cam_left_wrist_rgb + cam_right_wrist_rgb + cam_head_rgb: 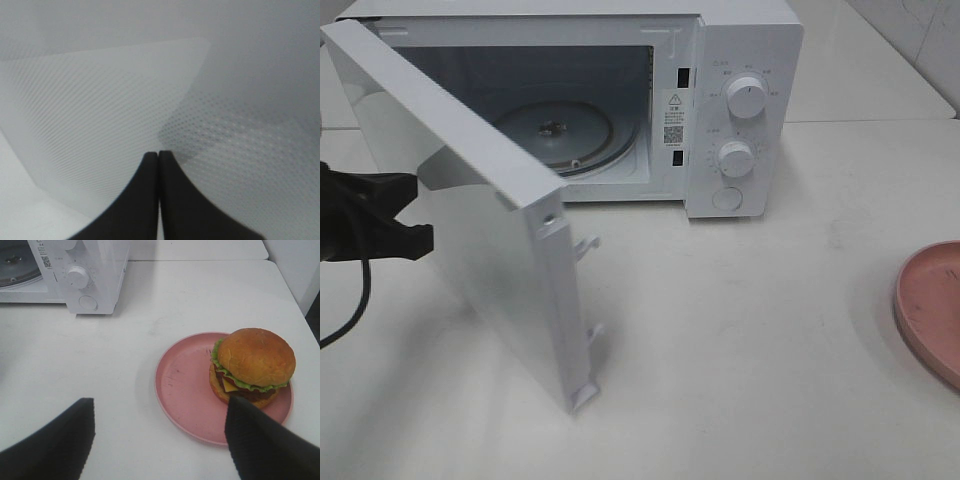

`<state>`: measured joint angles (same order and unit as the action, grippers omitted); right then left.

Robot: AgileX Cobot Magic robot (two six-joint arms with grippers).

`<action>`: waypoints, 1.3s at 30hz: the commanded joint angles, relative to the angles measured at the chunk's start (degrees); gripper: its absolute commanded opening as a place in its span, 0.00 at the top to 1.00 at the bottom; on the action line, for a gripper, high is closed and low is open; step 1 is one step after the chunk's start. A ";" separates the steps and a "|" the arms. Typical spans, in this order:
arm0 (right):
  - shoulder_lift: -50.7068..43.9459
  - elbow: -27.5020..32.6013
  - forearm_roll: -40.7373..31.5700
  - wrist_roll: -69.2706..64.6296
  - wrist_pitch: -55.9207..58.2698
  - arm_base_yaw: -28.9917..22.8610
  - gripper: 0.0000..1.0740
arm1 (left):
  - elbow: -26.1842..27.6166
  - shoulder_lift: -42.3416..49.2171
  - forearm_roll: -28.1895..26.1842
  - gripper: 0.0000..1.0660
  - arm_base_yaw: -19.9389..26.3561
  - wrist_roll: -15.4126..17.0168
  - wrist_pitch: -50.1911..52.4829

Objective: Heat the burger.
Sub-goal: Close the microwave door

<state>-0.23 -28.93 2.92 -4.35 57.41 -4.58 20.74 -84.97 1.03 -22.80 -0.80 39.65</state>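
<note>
The white microwave's door (pixel 470 230) stood open; the golden-bun burger (pixel 252 365) (on its flat pink plate (pixel 182 385)) waited under the open right pincer (pixel 160 440), while the left pincer (pixel 159 155) was closed.

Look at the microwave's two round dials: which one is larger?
The upper dial is larger; the lower dial beneath it, just above the round button, is smaller.

The microwave (pixel 620 100) is sitting at twelve o'clock on the counter (pixel 740 340), its door (pixel 470 210) swinging toward seven. The plate (pixel 932 305) is lying at three o'clock, the burger (pixel 252 365) resting on it.
</note>
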 commanded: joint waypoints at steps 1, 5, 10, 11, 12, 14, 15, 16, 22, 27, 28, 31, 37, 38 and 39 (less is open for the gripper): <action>-1.60 0.17 0.34 0.11 -0.40 0.34 0.34 | 3.44 -2.52 -11.23 1.00 -6.36 -7.85 1.95; -1.60 0.17 0.34 0.11 -0.40 0.34 0.34 | 6.07 -4.64 -16.96 1.00 -10.03 -12.49 1.95; -1.60 0.17 0.34 0.11 -0.40 0.34 0.34 | 11.12 -8.77 -23.61 1.00 -14.55 -15.30 1.89; -1.60 0.17 0.34 0.11 -0.40 0.34 0.34 | 12.26 -9.63 -24.35 1.00 -15.30 -15.64 1.83; -1.60 0.17 0.34 0.11 -0.40 0.34 0.34 | 12.26 -9.63 -24.35 1.00 -15.30 -15.64 1.83; -1.60 0.17 0.34 0.11 -0.40 0.34 0.34 | 16.90 -12.78 -24.69 1.00 -17.30 -15.87 1.09; -1.60 0.17 0.34 0.11 -0.40 0.34 0.34 | 16.90 -12.78 -24.69 1.00 -17.30 -15.87 1.09; -1.60 0.17 0.34 0.11 -0.40 0.34 0.34 | 18.22 -13.64 -24.69 1.00 -17.76 -15.87 0.74; -1.60 0.17 0.34 0.11 -0.40 0.34 0.34 | 25.21 -18.39 -25.50 1.00 -18.79 -15.81 0.06; -1.60 0.17 0.34 0.11 -0.40 0.34 0.34 | 30.42 -22.00 -29.91 1.00 -19.08 -16.04 -2.06; -1.60 0.17 0.34 0.11 -0.40 0.34 0.34 | 31.63 -22.75 -30.65 1.00 -19.08 -16.39 -2.81; -1.60 0.17 0.34 0.11 -0.40 0.34 0.34 | 35.92 -25.55 -31.68 1.00 -19.08 -17.59 -3.21; -1.60 0.17 0.29 0.11 -0.40 0.34 0.34 | 41.60 -28.82 -31.86 1.00 -19.08 -18.05 -6.42; -1.60 0.17 0.29 0.11 -0.40 0.34 0.34 | 41.60 -28.82 -31.86 1.00 -19.08 -18.05 -6.42; -1.60 0.17 0.29 0.11 -0.40 0.34 0.34 | 43.54 -29.85 -32.72 1.00 -19.08 -19.37 -7.33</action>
<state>-0.23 -28.93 2.92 -4.35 57.35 -4.58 61.76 -114.08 -29.68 -42.57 -19.31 29.74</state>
